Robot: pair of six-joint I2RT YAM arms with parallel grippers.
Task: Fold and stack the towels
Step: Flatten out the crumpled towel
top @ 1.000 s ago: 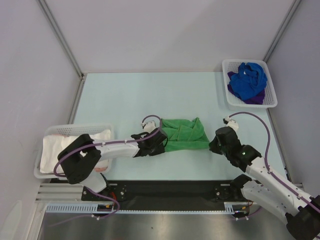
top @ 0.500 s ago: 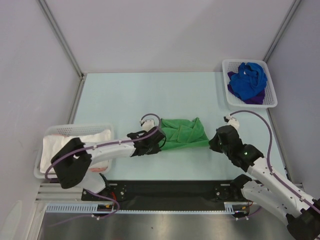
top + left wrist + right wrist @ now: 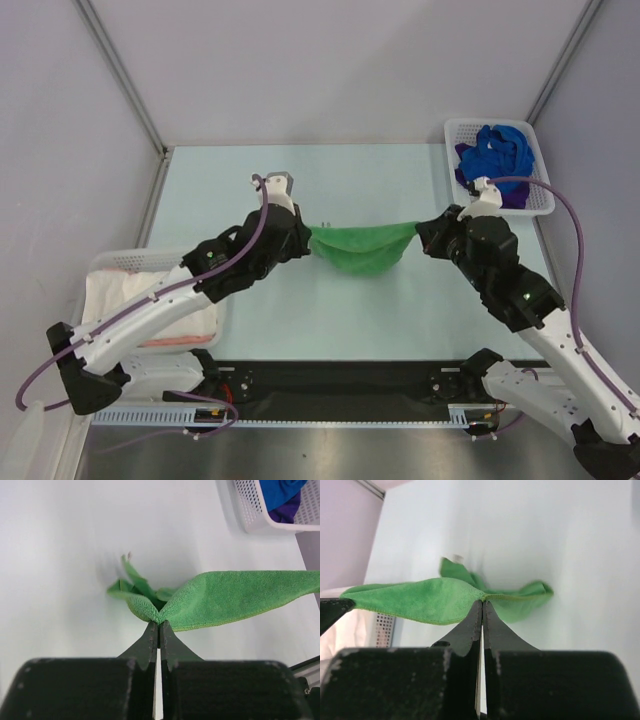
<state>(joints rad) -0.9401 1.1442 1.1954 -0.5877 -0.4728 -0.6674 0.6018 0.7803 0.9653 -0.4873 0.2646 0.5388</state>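
Note:
The green towel [image 3: 362, 246] hangs stretched above the table between both grippers, sagging in the middle. My left gripper [image 3: 308, 238] is shut on its left corner, and the left wrist view shows the green towel [image 3: 235, 596] pinched at the left gripper's [image 3: 160, 623] tips. My right gripper [image 3: 420, 232] is shut on the right corner, where the green towel [image 3: 420, 600] bunches at the right gripper's [image 3: 483, 601] tips. A blue towel [image 3: 497, 160] lies over a purple towel [image 3: 515, 196] in the back-right basket. White and pinkish towels [image 3: 150, 305] fill the left basket.
A white mesh basket [image 3: 455, 195] stands at the back right corner and shows as a basket [image 3: 250, 510] in the left wrist view. Another white basket [image 3: 140, 258] sits at the near left edge, under the left arm. Grey walls close in the table on three sides.
Both arms have risen and moved toward the back, lifting the green towel off the table. The left gripper closed on its left corner and the towel now hangs stretched between them.

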